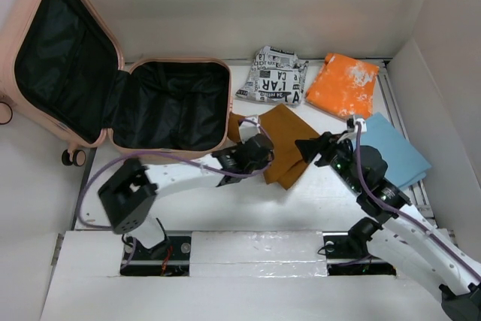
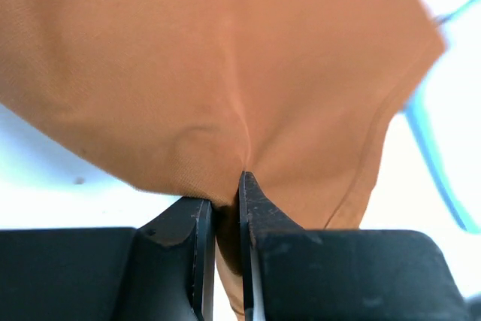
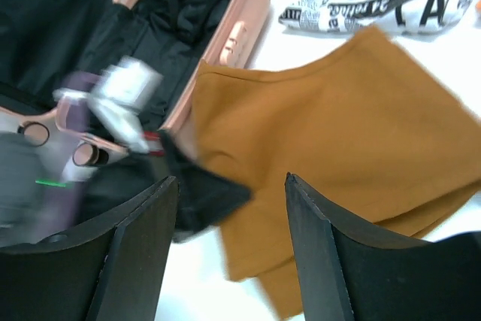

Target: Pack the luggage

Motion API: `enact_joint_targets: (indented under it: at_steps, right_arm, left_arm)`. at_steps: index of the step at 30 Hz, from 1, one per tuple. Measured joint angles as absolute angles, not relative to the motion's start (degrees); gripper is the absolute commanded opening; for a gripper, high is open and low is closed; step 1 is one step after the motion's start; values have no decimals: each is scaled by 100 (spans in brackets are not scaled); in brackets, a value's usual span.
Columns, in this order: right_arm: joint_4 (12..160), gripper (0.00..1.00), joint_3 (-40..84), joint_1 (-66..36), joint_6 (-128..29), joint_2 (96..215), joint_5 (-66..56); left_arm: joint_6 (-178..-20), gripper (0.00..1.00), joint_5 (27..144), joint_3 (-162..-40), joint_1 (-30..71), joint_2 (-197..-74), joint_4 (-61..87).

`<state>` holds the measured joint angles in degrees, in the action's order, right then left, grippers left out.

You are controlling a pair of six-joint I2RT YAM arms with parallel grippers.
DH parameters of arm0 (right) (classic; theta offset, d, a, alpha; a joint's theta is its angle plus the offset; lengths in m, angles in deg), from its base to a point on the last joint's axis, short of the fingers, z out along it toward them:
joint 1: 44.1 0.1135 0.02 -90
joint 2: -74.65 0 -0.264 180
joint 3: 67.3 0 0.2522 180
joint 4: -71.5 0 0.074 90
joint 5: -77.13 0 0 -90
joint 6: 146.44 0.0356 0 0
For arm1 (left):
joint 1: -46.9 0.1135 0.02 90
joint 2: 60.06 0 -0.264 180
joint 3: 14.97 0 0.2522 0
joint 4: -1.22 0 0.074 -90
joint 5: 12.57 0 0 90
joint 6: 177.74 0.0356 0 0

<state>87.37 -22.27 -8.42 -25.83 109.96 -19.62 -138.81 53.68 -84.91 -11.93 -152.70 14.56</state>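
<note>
Top: left gripper (image 1: 259, 144) clamped on brown cloth (image 1: 289, 140); open luggage (image 1: 173, 107) just beside it, up-left. Left wrist: jaws pinch cloth fold. Right wrist: right gripper (image 3: 231, 182) spread, empty; luggage upper left.

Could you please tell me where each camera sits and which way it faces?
Top external: above, behind the bases, looking down on open luggage and brown cloth; both arms show.
Left wrist: on its arm, faces the cloth pinched by the shut left gripper.
Right wrist: on its arm, faces cloth and luggage past the open right gripper.
Shared: brown cloth.
</note>
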Motion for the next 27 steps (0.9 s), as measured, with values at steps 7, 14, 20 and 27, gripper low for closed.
enact_joint_targets:
  at_steps: [7,14,20,27]
  right_arm:
    - [8684,65,-2074,-842,-2625,11121,-1999]
    - [8601,65,-1941,-837,-2686,11564,-1992]
    - [8461,65,-1941,-837,-2688,11682,-1951]
    - [8322,65,-1980,-837,-2688,11667,-1942]
  left_arm:
    - [-12404,0,5751,-8989,-649,-13832,2098]
    - [-11000,0,6992,-10900,877,-14487,2586]
    - [-10401,0,8511,-13254,2431,-16028,3447]
    - [-10213,0,9390,-13940,3758,-16551,3768]
